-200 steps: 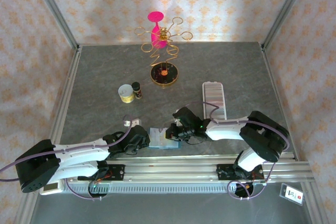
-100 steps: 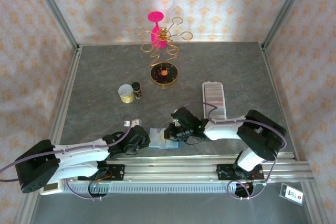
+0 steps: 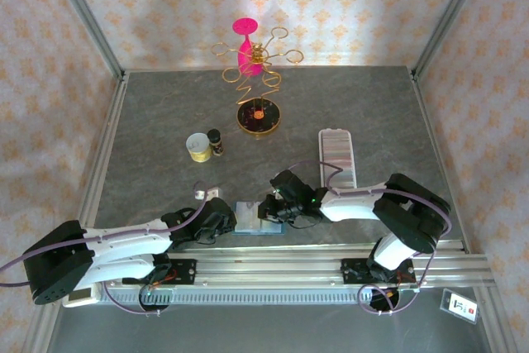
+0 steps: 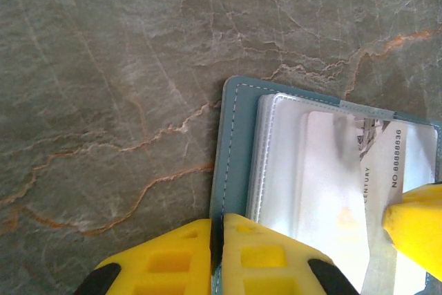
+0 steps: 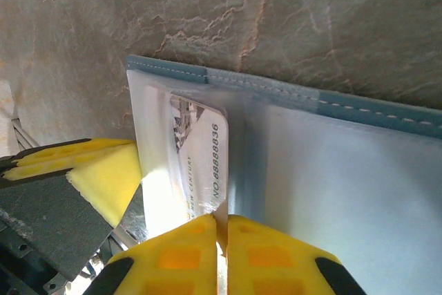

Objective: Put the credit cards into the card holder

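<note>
My right fingers [image 5: 231, 236] are pressed together on the near edge of a credit card [image 5: 200, 164], a pale card printed with a number and the word CENTURY. The card lies in a clear sleeve [image 5: 331, 191] of the open teal wallet [image 4: 231, 143], with its gripped edge at the sleeve's mouth.

My left fingers [image 4: 231, 240] are closed on the stitched border of that wallet, clamping it from the opposite side. In the left wrist view one yellow tip of the right fingers shows over the card. In the right wrist view a left finger shows just beside the wallet's end.

The wallet lies flat on the grey marbled counter [image 3: 165, 121], close to the near edge and about midway along it, between the two arms.

A long whitish ridged tray lies flat toward the right edge of the counter, its length running from near to far. It is well apart from the wallet, and my right arm's forearm is just beside its near end.

Toward the middle of the counter a yellow cup [image 3: 197, 146] stands with a small dark bottle [image 3: 215, 142] touching or just beside it. Nearer the far edge stands a gold wire stand [image 3: 259, 117].
</note>
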{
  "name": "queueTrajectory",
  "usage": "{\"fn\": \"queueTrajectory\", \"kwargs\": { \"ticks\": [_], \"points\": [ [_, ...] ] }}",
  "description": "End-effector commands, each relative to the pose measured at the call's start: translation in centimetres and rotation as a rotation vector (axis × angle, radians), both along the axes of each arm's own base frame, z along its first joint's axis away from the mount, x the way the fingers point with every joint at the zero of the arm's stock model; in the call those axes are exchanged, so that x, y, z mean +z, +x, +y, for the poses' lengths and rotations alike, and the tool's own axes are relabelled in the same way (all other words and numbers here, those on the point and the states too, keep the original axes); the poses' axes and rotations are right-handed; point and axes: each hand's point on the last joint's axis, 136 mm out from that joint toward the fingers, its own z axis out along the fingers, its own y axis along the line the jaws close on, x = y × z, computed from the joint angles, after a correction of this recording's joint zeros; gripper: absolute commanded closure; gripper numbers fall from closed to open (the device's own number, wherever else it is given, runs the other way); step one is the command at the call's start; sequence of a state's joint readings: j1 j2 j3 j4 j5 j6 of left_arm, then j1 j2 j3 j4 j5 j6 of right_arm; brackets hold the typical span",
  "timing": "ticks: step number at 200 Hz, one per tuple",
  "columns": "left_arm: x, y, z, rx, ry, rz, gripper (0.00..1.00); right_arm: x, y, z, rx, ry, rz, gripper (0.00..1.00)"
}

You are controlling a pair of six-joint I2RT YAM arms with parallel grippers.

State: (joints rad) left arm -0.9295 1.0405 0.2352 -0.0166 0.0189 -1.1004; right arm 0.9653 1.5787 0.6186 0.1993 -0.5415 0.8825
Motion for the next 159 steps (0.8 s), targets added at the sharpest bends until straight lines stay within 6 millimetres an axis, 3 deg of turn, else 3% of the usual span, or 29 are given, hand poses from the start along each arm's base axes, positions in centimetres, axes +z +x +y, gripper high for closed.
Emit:
{"fn": "queueTrajectory", "kwargs": {
  "ticks": [1, 43, 93, 116, 146, 159],
  "points": [
    [-1.3, -1.3, 0.4, -0.022, 0.015, 0.054, 0.91, 0.4, 0.3, 1.1, -0.006, 0.007, -0.013, 0.91],
    [-1.0, -1.2, 0.3, -0.021, -0.004, 0.048, 0.87, 0.3, 0.1, 2.0, 0.010, 0.007, -0.009, 0.91],
    [-0.4, -1.1, -0.1, -0.019, -0.036, 0.030, 0.83, 1.6, 0.5, 3.1, 0.019, 0.050, -0.023, 0.88],
    [-0.4, -1.0, 0.5, -0.004, -0.015, 0.023, 0.79, 1.0, 1.1, 0.9, -0.004, -0.088, -0.070, 0.83],
    [-0.2, -0.9, 0.8, 0.000, -0.004, 0.015, 0.75, 1.3, 0.7, -1.7, -0.050, -0.159, -0.083, 0.65],
    [-0.1, -0.9, 0.8, 0.001, -0.003, 0.013, 0.73, 1.3, 0.5, -2.9, -0.075, -0.173, -0.082, 0.62]
  ]
}}
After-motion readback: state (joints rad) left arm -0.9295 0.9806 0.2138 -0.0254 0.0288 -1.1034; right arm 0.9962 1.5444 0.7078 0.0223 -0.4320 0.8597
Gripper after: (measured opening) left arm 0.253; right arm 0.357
